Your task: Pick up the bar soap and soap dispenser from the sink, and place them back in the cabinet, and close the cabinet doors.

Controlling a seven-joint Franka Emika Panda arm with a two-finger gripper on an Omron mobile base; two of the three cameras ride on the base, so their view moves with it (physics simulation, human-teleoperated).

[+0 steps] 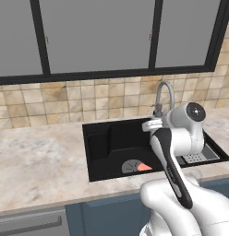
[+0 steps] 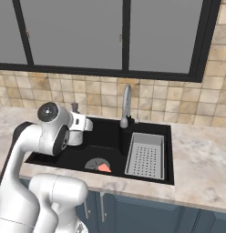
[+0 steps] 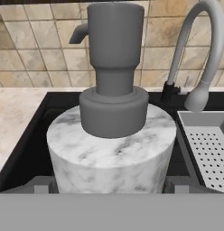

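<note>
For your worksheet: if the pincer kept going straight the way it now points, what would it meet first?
Most likely the soap dispenser: its marbled body sits dead ahead between the open pincer fingertips, very close. The tiled wall and faucet lie behind it.

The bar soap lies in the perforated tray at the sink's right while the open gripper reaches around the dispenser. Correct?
Not quite. The bar soap lies on the sink floor beside the drain, not in the tray, as the right base view shows. The open gripper does flank the dispenser.
</note>
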